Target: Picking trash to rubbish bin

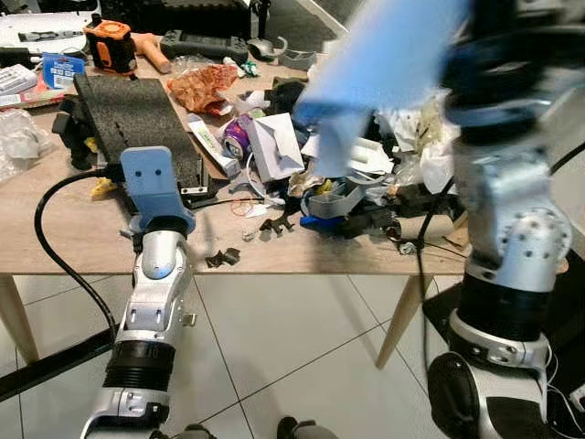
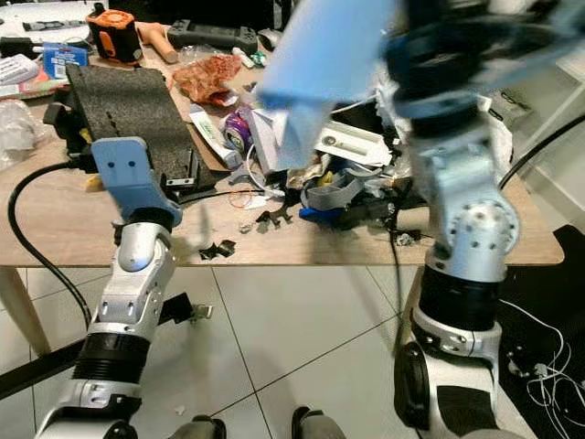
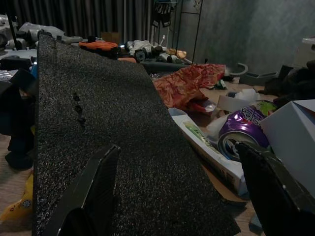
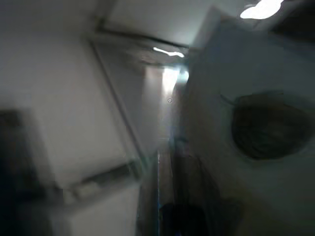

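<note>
Left gripper (image 3: 177,191) is hovering spread at foam sheet (image 1: 137,114) on table (image 1: 55,229); right gripper's state unreadable, blurred.

– What does the room look like?
– A light wooden surface (image 1: 55,229) on tapered wooden legs stands over a floor (image 1: 292,347) of pale grey tiles with dark grout lines.
– And at twelve o'clock, past it?
– Dark curtains (image 3: 98,17) in folds, beside a dim grey wall (image 3: 246,34). Overhead, blurred ceiling lights (image 4: 263,9) glow.
</note>
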{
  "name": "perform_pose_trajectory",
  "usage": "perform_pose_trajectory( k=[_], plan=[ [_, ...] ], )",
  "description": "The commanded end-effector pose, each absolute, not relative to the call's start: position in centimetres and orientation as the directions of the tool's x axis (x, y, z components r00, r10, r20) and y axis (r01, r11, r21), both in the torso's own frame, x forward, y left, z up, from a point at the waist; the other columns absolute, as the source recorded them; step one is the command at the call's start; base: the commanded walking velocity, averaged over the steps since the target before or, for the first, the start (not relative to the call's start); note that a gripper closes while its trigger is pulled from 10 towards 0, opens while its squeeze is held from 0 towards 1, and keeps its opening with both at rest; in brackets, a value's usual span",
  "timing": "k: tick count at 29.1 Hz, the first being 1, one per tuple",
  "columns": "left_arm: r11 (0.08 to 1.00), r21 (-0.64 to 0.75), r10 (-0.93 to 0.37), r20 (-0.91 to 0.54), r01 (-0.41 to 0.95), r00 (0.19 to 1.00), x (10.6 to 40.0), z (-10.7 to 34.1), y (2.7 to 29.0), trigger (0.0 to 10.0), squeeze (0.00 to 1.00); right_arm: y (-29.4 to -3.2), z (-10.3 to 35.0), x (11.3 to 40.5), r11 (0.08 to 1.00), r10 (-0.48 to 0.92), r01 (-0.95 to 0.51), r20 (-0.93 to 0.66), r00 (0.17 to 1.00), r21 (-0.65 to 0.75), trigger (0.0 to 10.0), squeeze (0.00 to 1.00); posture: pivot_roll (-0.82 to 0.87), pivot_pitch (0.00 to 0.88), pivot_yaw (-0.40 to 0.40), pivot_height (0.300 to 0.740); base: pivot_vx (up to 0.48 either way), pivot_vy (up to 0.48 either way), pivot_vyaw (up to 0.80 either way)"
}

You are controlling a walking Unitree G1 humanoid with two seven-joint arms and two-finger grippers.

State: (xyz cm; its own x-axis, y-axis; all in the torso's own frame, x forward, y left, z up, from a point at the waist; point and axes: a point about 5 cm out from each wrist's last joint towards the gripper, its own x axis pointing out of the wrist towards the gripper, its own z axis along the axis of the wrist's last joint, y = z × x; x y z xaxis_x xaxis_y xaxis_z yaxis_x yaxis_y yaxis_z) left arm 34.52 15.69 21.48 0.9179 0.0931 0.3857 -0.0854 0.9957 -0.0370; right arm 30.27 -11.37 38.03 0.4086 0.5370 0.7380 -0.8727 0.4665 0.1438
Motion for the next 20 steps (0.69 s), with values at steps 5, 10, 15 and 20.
perform_pose_trajectory(
  k=[5,10,15,20],
  plan=[
    [0.998,-0.017,0.067,0.365,-0.065,0.929,34.7,20.8,15.1,10.0,0.00,-10.0,34.1,33.6,0.824,0.562,-0.485,0.528,0.637,-0.292,0.0,0.00,0.02,0.160,-0.053,0.740,0.000,0.000,0.00],
    [0.999,0.001,0.045,0.375,-0.048,0.926,34.4,20.8,14.8,10.0,0.00,-10.3,32.2,33.3,0.850,0.516,-0.481,0.528,0.674,-0.217,0.0,0.00,0.00,0.142,-0.049,0.740,0.000,0.000,0.00],
    [1.000,0.001,0.020,0.364,-0.022,0.931,34.6,20.3,13.8,10.0,0.00,-12.2,30.2,33.2,0.903,0.430,-0.367,0.504,0.749,-0.224,0.0,0.00,-0.03,0.155,-0.054,0.740,0.000,0.000,0.00],
    [1.000,-0.015,-0.007,0.381,0.014,0.924,34.7,20.6,12.3,10.0,0.00,-14.0,29.3,33.3,0.949,0.307,-0.292,0.531,0.790,-0.115,0.0,0.00,-0.04,0.176,-0.083,0.740,0.000,0.000,0.00]
  ],
)
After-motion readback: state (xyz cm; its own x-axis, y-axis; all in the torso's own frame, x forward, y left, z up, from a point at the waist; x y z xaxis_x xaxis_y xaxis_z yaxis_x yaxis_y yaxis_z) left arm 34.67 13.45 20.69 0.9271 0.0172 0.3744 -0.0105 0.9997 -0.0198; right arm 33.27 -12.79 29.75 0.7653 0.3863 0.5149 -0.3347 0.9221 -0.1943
